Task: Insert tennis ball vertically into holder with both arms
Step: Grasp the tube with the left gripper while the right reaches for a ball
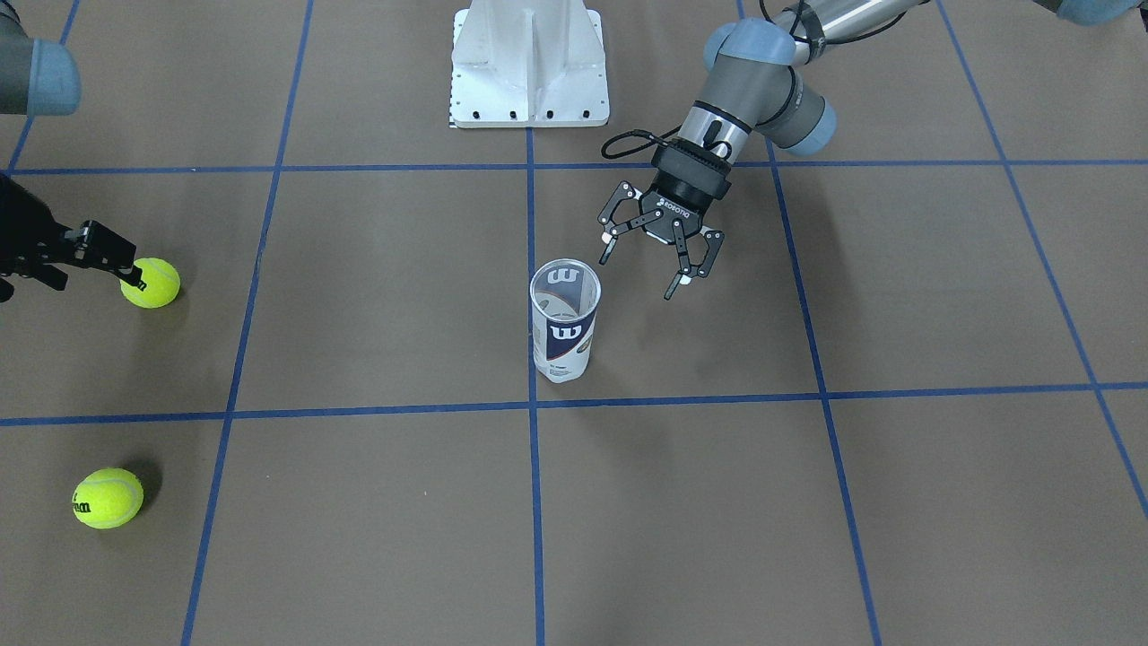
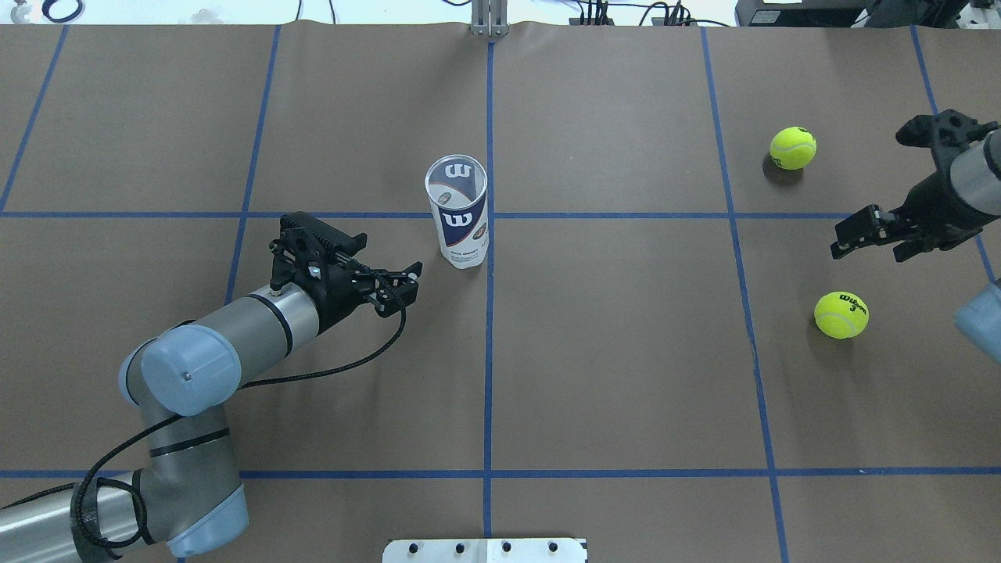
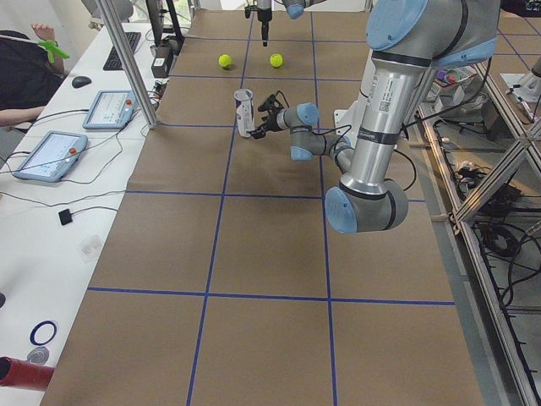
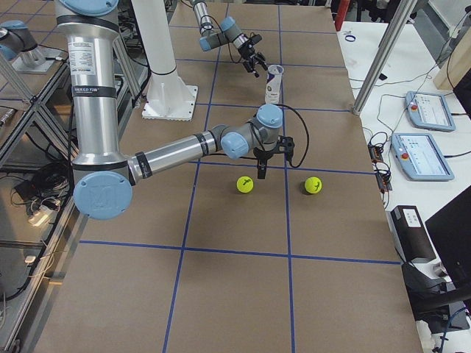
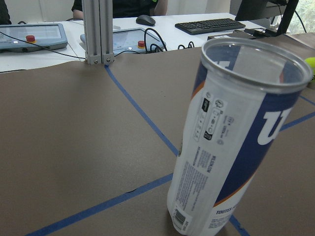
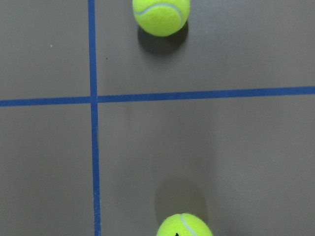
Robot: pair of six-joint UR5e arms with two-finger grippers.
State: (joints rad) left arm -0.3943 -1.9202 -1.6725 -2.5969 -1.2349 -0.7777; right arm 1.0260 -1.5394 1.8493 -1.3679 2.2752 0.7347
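The holder (image 1: 563, 323) is a clear can with a navy and white "W" label. It stands upright and open-topped at the table's middle (image 2: 458, 215), and looks empty. My left gripper (image 1: 639, 276) is open and empty, a short way to the side of the holder and pointed at it (image 2: 389, 262). The left wrist view shows the holder (image 5: 236, 142) close ahead. Two yellow tennis balls lie far off on my right side, one nearer me (image 2: 841, 314) and one farther (image 2: 792, 148). My right gripper (image 2: 868, 249) hovers between them, open and empty.
The white metal base (image 1: 529, 63) sits at my edge of the brown, blue-taped table. The right wrist view looks straight down on both balls, one at the top (image 6: 161, 14) and one at the bottom (image 6: 184, 225). Tablets and cables lie beyond the far edge.
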